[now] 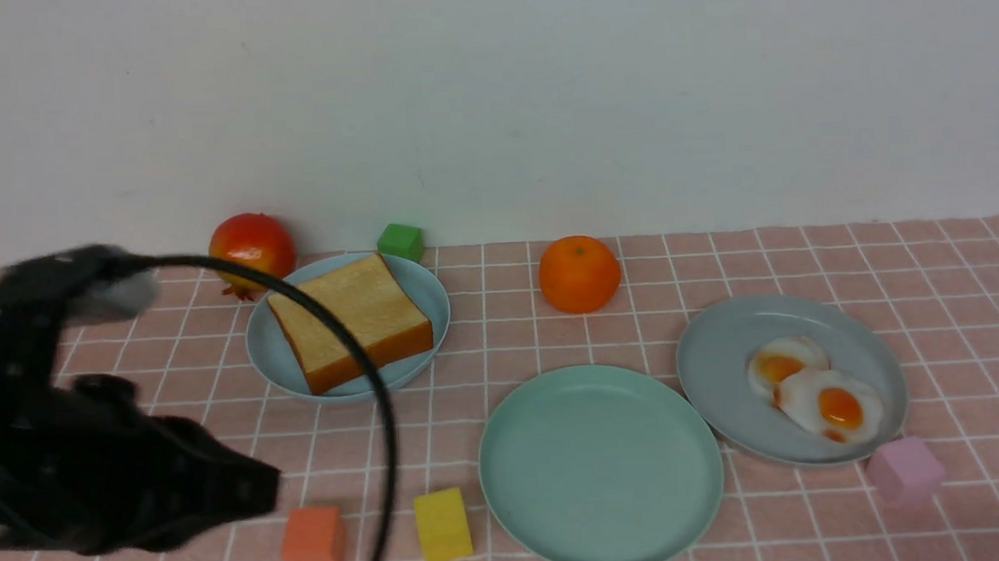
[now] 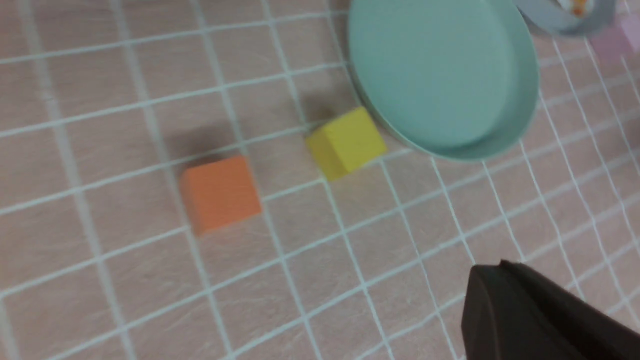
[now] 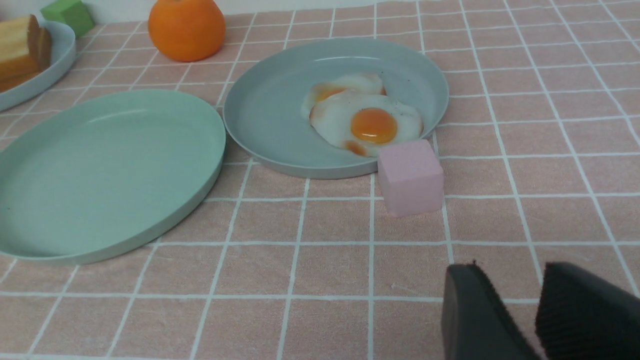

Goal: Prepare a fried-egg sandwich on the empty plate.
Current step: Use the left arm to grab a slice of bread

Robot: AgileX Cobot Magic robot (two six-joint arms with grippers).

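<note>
The empty mint-green plate (image 1: 599, 468) lies front centre; it also shows in the left wrist view (image 2: 440, 75) and the right wrist view (image 3: 100, 175). Golden toast (image 1: 352, 322) lies on a light blue plate (image 1: 268, 352) at the back left. The larger fried egg (image 1: 831, 407) overlaps a smaller egg (image 1: 784, 361) on the grey plate (image 1: 727, 371) at the right. My left gripper (image 1: 263, 491) hovers high at the front left, shut and empty, near an orange cube. My right gripper (image 3: 512, 267) is slightly open and empty, near the pink cube; it is outside the front view.
A pomegranate (image 1: 251, 246), green cube (image 1: 400, 241) and orange fruit (image 1: 579, 274) stand along the back. An orange cube (image 1: 313, 542) and yellow cube (image 1: 442, 525) sit left of the mint plate. A pink cube (image 1: 904, 469) touches the grey plate's front. A black cable (image 1: 377, 389) arcs over the toast.
</note>
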